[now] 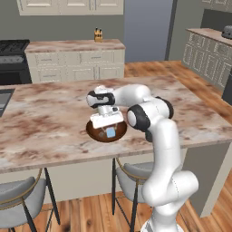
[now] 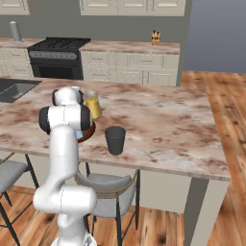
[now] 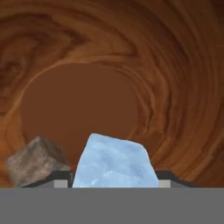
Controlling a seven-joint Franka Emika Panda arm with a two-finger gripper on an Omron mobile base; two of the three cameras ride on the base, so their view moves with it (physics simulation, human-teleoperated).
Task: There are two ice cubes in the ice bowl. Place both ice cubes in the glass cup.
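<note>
At the lower centre of the hand view, one blue cube (image 3: 114, 162) is flanked by the gripper's (image 3: 114, 179) spread fingers (image 3: 61, 178), one grey cube (image 3: 37, 161) at lower left, in one bowl (image 3: 175, 87).

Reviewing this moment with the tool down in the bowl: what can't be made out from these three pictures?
- Whether the tool actually grips the pale blue ice cube: hand view, fingertips cut off by the bottom edge.
- Greyish ice cube: hidden by the hand in the left base view.
- Ice bowl: right base view, mostly behind the arm.
- Glass cup contents: right base view, interior too dark.
</note>
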